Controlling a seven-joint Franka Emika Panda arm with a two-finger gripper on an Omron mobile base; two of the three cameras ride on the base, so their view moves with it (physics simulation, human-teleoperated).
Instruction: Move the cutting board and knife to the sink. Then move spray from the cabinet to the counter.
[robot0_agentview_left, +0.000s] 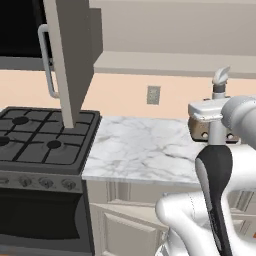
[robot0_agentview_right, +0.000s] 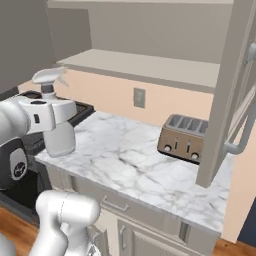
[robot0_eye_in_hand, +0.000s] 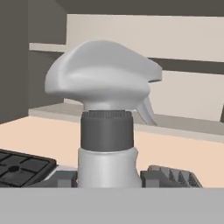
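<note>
My gripper (robot0_eye_in_hand: 108, 178) is shut on the spray (robot0_eye_in_hand: 105, 109), a grey bottle with a dark collar and a trigger nozzle, held upright by its body. From the right base view the spray (robot0_agentview_right: 59, 137) hangs in my gripper (robot0_agentview_right: 54, 114) over the near left part of the counter (robot0_agentview_right: 135, 162). In the left base view its nozzle (robot0_agentview_left: 220, 77) sticks up above my gripper (robot0_agentview_left: 212, 112). The cabinet (robot0_agentview_left: 70, 55) stands open, its beige shelf (robot0_agentview_right: 140, 65) bare. The cutting board, knife and sink are out of view.
A steel toaster (robot0_agentview_right: 185, 137) sits at the back of the counter (robot0_agentview_left: 145, 145). A black gas stove (robot0_agentview_left: 40, 140) adjoins the counter's left end. The second cabinet door (robot0_agentview_right: 225, 100) hangs open on the right. A wall outlet (robot0_agentview_left: 153, 95) is on the backsplash.
</note>
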